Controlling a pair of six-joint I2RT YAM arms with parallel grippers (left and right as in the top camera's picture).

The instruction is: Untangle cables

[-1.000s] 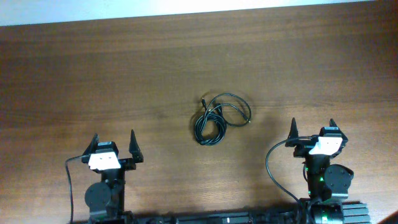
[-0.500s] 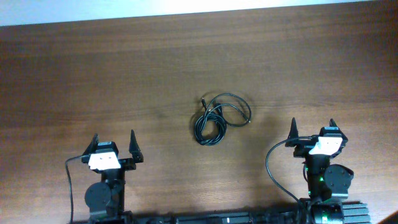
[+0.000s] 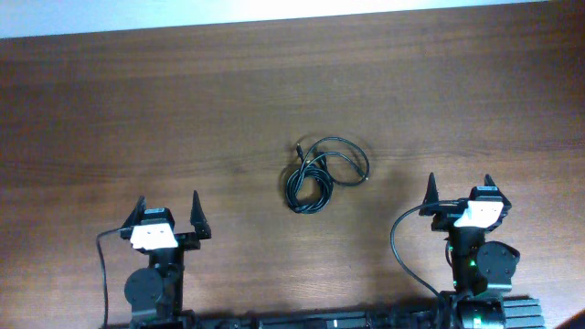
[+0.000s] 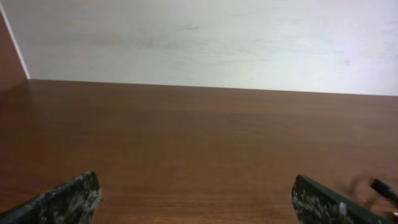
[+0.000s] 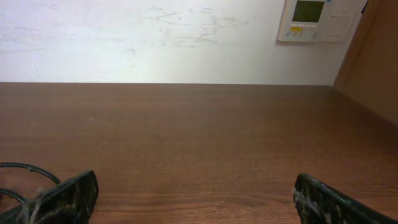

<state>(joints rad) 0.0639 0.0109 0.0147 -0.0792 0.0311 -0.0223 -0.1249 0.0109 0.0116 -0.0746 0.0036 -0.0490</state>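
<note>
The cables (image 3: pixel 321 173) are thin black cords looped into one small bundle at the middle of the wooden table, with small plug ends sticking out at the top left and right. My left gripper (image 3: pixel 168 208) is open and empty near the front left, well apart from the bundle. My right gripper (image 3: pixel 459 189) is open and empty at the front right. A loop of the cables shows at the left edge of the right wrist view (image 5: pixel 18 169). A blurred plug end shows at the right edge of the left wrist view (image 4: pixel 380 187).
The brown wooden table (image 3: pixel 183 110) ends at a white wall along the back edge. A wall controller panel (image 5: pixel 314 18) hangs on the wall in the right wrist view. Thicker black arm wires (image 3: pixel 398 239) loop by each arm base.
</note>
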